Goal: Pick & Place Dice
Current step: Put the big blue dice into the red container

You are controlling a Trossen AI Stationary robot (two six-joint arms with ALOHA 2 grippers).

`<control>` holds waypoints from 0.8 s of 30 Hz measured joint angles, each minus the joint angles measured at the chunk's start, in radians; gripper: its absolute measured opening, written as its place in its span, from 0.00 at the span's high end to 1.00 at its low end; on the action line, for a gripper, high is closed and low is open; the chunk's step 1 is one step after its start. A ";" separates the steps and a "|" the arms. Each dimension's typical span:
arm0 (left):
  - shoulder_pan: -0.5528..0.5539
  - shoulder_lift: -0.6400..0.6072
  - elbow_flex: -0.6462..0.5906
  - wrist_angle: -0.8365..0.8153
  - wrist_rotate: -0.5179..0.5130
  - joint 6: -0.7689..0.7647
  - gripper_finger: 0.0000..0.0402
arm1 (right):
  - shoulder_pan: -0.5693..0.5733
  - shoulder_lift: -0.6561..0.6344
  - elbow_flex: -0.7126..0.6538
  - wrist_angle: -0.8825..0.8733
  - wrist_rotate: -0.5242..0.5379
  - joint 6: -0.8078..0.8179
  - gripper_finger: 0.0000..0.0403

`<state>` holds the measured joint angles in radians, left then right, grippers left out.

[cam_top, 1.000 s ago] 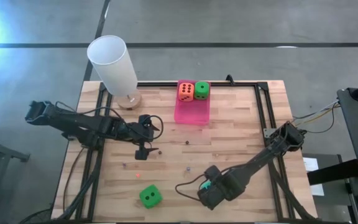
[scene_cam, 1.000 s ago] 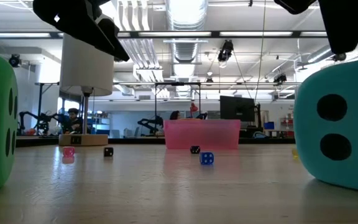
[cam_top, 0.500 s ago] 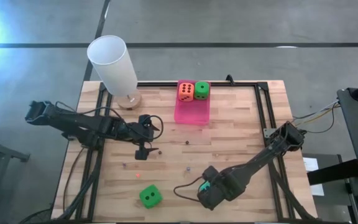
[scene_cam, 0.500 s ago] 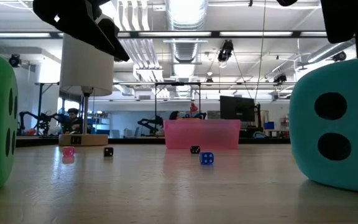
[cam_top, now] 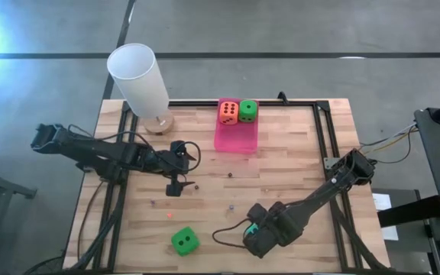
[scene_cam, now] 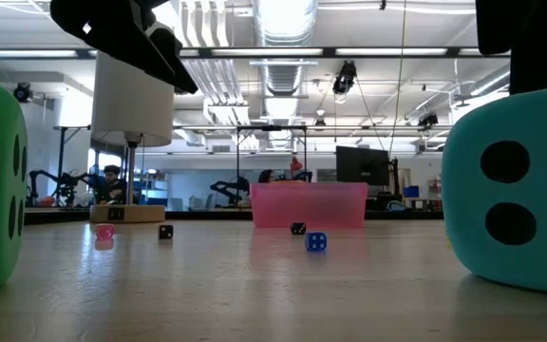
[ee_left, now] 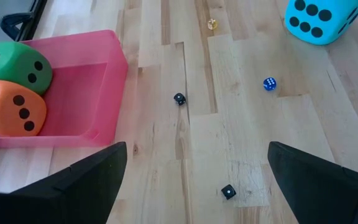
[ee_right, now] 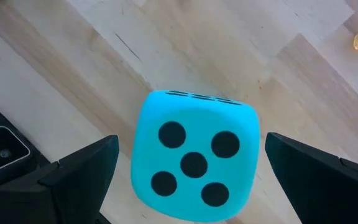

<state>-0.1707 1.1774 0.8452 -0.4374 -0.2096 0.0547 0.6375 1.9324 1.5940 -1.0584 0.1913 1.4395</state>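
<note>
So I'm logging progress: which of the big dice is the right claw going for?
The teal die: it sits on the bare table right under the open right claw. One green die lies apart; the other two are in the pink bin.

floor: grey concrete [cam_top: 296, 30] | ceiling: strip lights [scene_cam: 283, 19] | far monitor [scene_cam: 361, 163]

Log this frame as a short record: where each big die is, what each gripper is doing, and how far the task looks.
bin: pink bin at the table's far edge, centre
dice in bin: orange-red die and green die, side by side
dice on table: second green die near the front edge; teal die front right, five pips up
right gripper: open, above the teal die, fingers either side, not yet closed
left gripper: open, over mid-table left of the bin, holding nothing
progress: two of four large dice binned
</note>
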 joint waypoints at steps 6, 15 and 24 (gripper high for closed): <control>0.000 0.000 0.000 0.000 0.000 0.000 0.02 | 0.003 0.000 -0.002 0.001 -0.002 0.013 0.01; 0.000 0.000 0.000 0.000 0.000 0.000 0.03 | 0.008 0.000 -0.008 0.003 -0.009 0.019 0.01; 0.000 0.000 0.000 0.000 0.000 0.000 0.03 | 0.008 0.001 -0.058 0.071 -0.019 0.019 0.01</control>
<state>-0.1707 1.1774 0.8452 -0.4374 -0.2094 0.0549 0.6456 1.9331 1.5356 -0.9869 0.1721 1.4583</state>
